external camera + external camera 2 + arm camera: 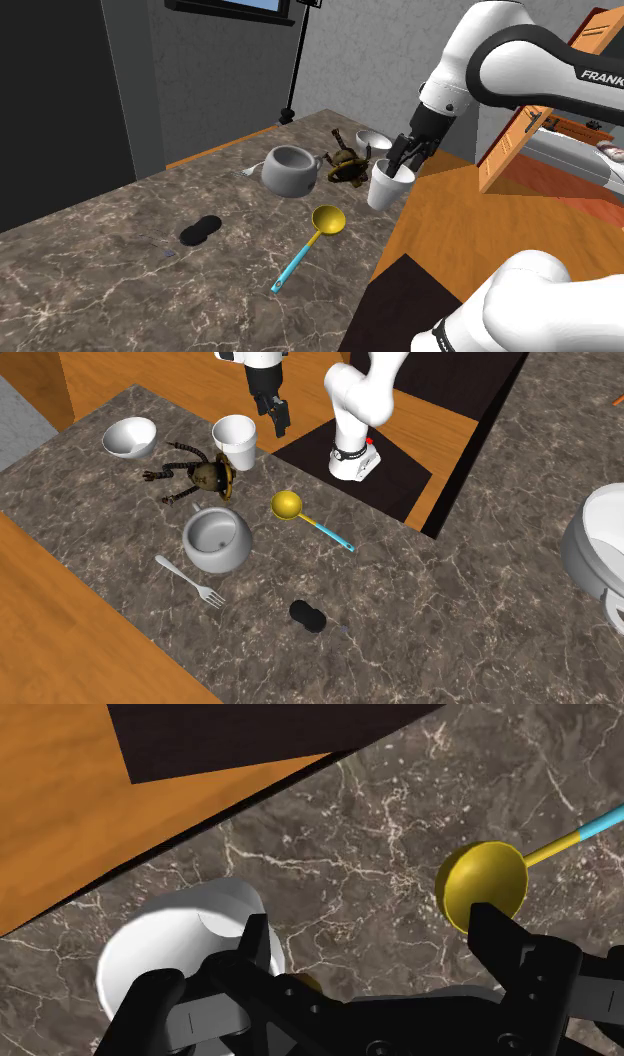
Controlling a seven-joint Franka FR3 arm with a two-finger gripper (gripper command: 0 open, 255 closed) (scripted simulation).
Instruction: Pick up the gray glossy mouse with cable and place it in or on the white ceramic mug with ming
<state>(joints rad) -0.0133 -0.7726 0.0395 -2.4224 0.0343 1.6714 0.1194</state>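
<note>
The mouse [200,230] [308,616] looks black and lies alone on the marble counter, far from the arm. The white mug [385,188] [235,440] [170,944] stands upright near the counter's edge by the stand. My gripper [403,160] [275,412] [375,939] hovers just above and beside the mug's rim. Its fingers stand apart and open, and bare marble shows between them. Nothing is held.
Beside the mug lie a brown toy figure [347,165] [200,474] and a white bowl [372,140] [130,437]. A grey pot [290,170] [217,540], a fork [190,580] and a yellow ladle [325,222] [288,505] [482,884] lie between mug and mouse.
</note>
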